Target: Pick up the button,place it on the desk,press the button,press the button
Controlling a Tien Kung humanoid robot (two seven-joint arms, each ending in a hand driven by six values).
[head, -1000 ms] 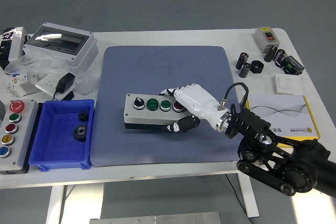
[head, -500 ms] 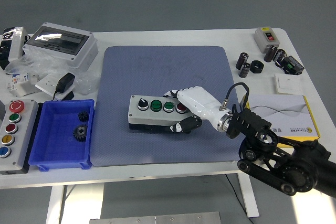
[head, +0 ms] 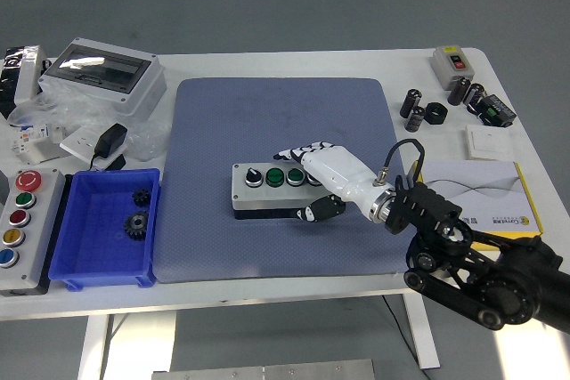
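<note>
The button box is a grey box with a black selector knob and two green buttons showing on top; its right end is hidden under my hand. It sits on the blue-grey mat near the mat's middle front. My right hand, white with black fingertips, is shut on the box's right end, fingers over the top and thumb against the front side. The black right arm comes in from the lower right. My left hand is out of view.
A blue bin with two black gears stands at the left. A second button box lies at the far left edge. A clear-lidded enclosure is at the back left. A yellow-edged box and black cylinders are at the right.
My right hand has moved the button box to the right across the mat, still holding its right end.
</note>
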